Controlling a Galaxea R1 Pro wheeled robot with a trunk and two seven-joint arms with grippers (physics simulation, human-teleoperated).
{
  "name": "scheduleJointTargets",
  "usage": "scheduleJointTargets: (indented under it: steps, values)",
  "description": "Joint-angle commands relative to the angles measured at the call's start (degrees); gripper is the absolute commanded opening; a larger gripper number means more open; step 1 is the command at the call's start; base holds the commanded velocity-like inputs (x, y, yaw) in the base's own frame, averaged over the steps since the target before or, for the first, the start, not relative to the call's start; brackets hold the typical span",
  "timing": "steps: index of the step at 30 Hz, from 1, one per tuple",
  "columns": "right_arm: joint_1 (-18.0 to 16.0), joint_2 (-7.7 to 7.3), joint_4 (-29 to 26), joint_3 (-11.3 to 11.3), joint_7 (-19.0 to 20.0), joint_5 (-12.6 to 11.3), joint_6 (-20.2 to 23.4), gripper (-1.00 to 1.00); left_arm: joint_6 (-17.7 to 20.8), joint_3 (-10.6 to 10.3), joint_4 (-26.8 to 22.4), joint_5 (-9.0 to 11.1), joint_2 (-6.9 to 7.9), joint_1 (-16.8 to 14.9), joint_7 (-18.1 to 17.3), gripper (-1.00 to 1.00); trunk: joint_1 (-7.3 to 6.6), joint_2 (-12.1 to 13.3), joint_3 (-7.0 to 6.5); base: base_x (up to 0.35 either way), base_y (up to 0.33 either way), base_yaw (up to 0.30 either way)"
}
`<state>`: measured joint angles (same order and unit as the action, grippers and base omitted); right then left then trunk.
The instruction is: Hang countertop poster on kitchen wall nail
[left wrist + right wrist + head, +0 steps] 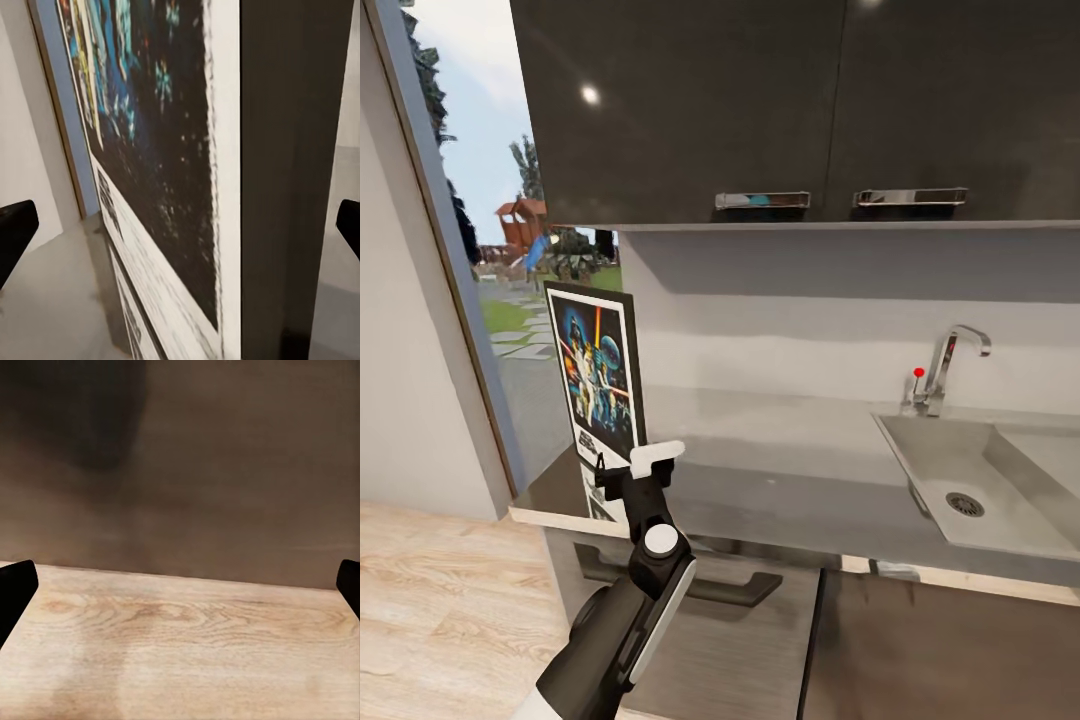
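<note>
The poster [595, 370] stands upright at the left end of the kitchen countertop [790, 470], its dark blue art facing me. My left gripper [628, 472] is at the poster's lower right edge. In the left wrist view the poster [150, 150] is very close, edge-on between the fingers, and the left gripper [180, 232] is open wide around that edge without touching it. My right gripper [180, 585] is open and empty, low over the wood floor [180, 645] in front of a dark cabinet face. The wall nails are out of view.
A grey sink [980, 480] with a chrome tap [950, 365] is set into the counter at the right. Dark upper cabinets [790, 100] hang above. A tall window [500, 260] and a pale wall [400, 350] stand left of the counter; dark cabinets [760, 640] lie below.
</note>
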<state>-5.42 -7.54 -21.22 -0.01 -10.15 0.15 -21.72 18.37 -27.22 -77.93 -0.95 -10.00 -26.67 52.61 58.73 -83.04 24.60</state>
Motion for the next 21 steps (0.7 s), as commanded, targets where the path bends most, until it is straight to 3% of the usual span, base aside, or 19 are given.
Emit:
scheduleJointTargets:
  steps: [1, 3, 4, 21]
  values:
    - [0.0, 0.01, 0.0, 0.0, -0.1, 0.0, -0.2, 1.00, 0.4, -0.1, 0.0, -0.1, 0.00, -0.1, 0.3, 1.00, 0.00, 0.0, 0.07, 0.007, -0.003, 0.000]
    - [0.0, 0.01, 0.0, 0.0, -0.1, 0.0, -0.2, 1.00, 0.4, -0.1, 0.0, -0.1, 0.00, -0.1, 0.3, 1.00, 0.00, 0.0, 0.07, 0.005, -0.002, 0.000]
    - [0.0, 0.00, 0.0, 0.0, -0.1, 0.0, -0.2, 1.00, 0.4, -0.1, 0.0, -0.1, 0.00, -0.1, 0.3, -1.00, 0.00, 0.0, 0.07, 0.002, -0.001, 0.000]
    - [0.0, 0.06, 0.0, 0.0, -0.1, 0.0, -0.2, 1.00, 0.5, -0.1, -0.1, 0.0, 0.00, -0.1, 0.5, -1.00, 0.00, 0.0, 0.07, 0.000, 0.000, 0.000]
